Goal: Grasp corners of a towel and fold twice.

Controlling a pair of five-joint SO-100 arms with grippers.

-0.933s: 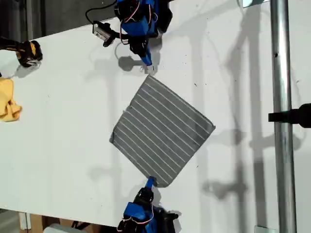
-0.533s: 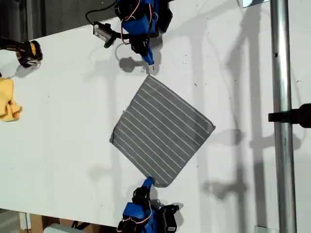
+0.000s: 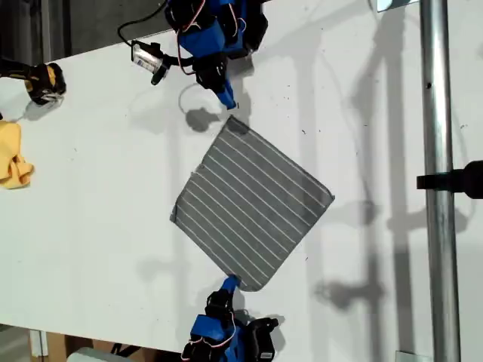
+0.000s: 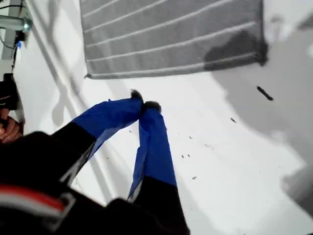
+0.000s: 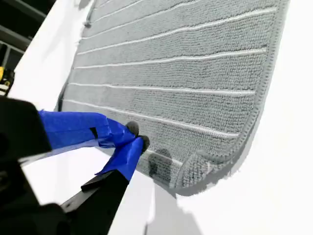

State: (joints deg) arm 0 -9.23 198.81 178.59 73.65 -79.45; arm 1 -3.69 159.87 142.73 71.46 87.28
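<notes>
Towel (image 3: 251,205), dark grey with white stripes, lies flat and unfolded as a diamond in the middle of the white table (image 3: 98,219) in the exterior view. My first end effector (image 4: 144,105), clenched on nothing, hangs over bare table just beyond the corner (image 3: 233,121) at the top of that view. My second end effector (image 5: 136,137), also clenched and empty, sits beside the bottom corner (image 3: 251,285), whose edge curls up slightly. A yellow cloth (image 3: 13,161) rests at the exterior view's left.

Bare table (image 3: 98,226) surrounds the towel (image 3: 253,204) on all sides. A yellow cloth (image 3: 13,158) lies well apart at the exterior view's left edge. A metal pole (image 3: 438,188) crosses the exterior view's right.
</notes>
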